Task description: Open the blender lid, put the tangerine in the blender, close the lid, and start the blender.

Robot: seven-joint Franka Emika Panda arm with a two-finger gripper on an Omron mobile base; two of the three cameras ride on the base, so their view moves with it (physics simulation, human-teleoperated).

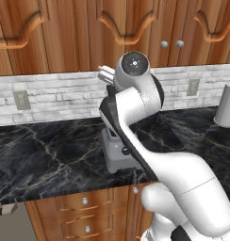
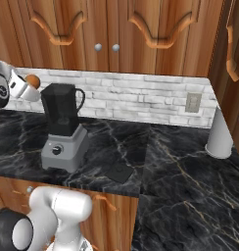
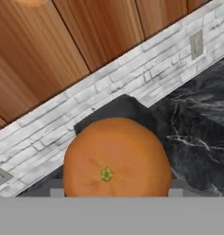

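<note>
Orange tangerine (image 3: 116,158) pinched in gripper (image 2: 34,82), raised just left of open blender (image 2: 62,128) jar top.

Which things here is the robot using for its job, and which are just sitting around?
For the job:
- blender
- blender lid, lying off on the counter
- tangerine, held in the gripper

Just sitting around:
- grey cylinder
- wall outlet

Grey cylinder (image 2: 220,135) on black marble counter (image 2: 180,181), wall outlet (image 2: 193,102)
</note>
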